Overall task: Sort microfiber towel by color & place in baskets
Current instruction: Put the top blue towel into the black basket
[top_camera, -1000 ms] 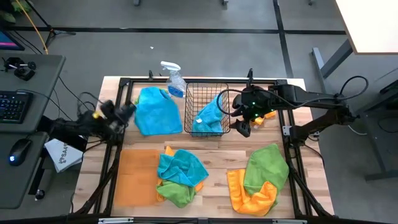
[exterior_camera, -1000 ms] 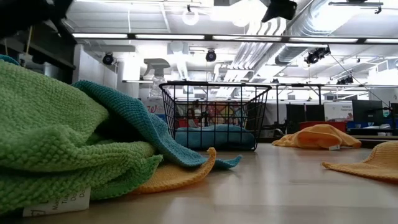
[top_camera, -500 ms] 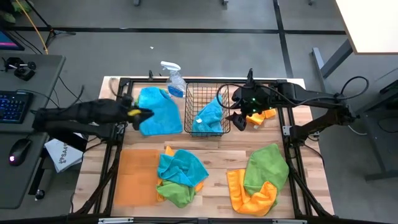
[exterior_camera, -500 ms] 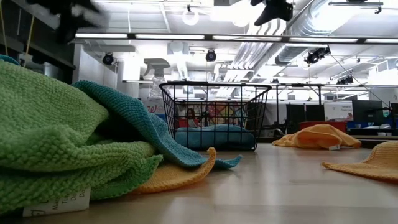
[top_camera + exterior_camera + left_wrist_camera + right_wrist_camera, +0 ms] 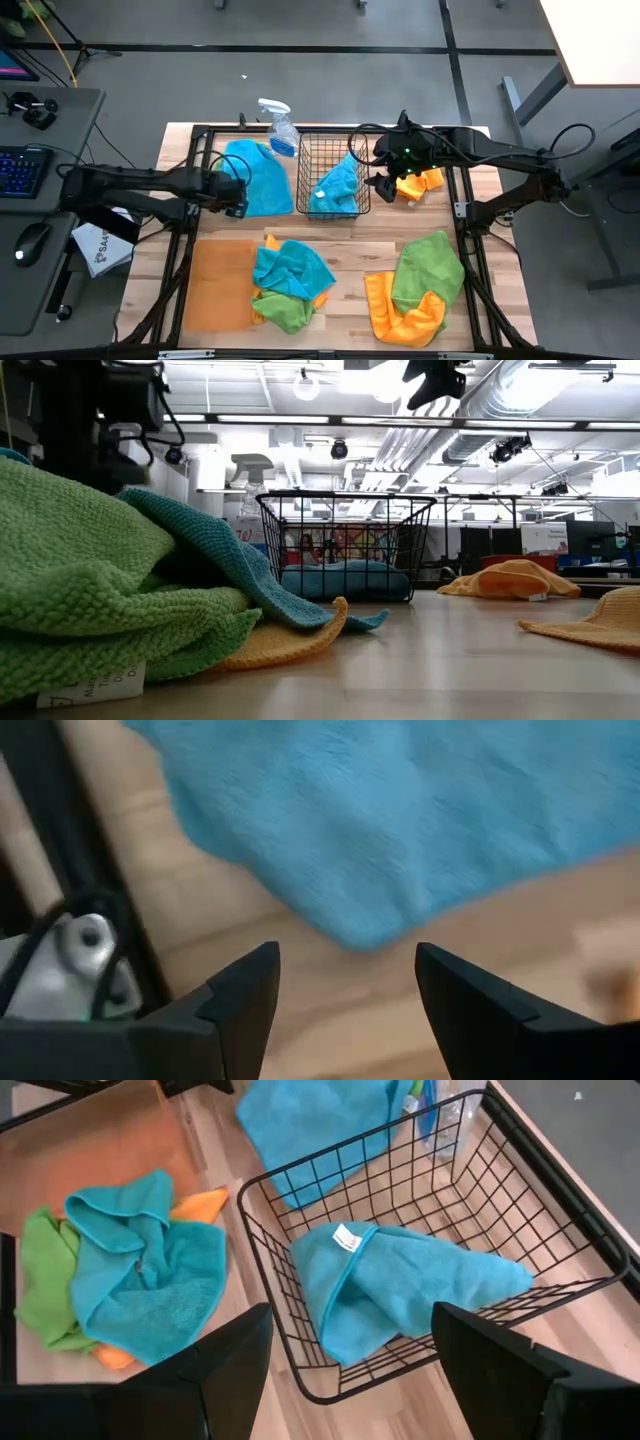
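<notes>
A blue towel (image 5: 255, 175) lies flat on the table, left of the black wire basket (image 5: 305, 175). My left gripper (image 5: 240, 200) is open at that towel's near left corner (image 5: 365, 925), with a finger on either side of the corner and clear of it. A second blue towel (image 5: 400, 1285) lies crumpled in the basket. My right gripper (image 5: 384, 188) hangs open over the basket's right side, with an orange towel (image 5: 422, 184) beside it. The flat orange tray (image 5: 220, 285) sits at the near left.
A heap of teal, green and orange towels (image 5: 290, 285) lies by the tray, filling the low view's left (image 5: 100, 590). Green and orange towels (image 5: 420, 285) lie at the near right. A clear spray bottle (image 5: 278, 125) stands at the far edge. Black frame rails (image 5: 185, 240) border the table.
My left gripper has turned and come down, ending at the flat blue towel's near left corner. My right gripper has drifted a little toward the far edge beside the basket. No towel has moved.
</notes>
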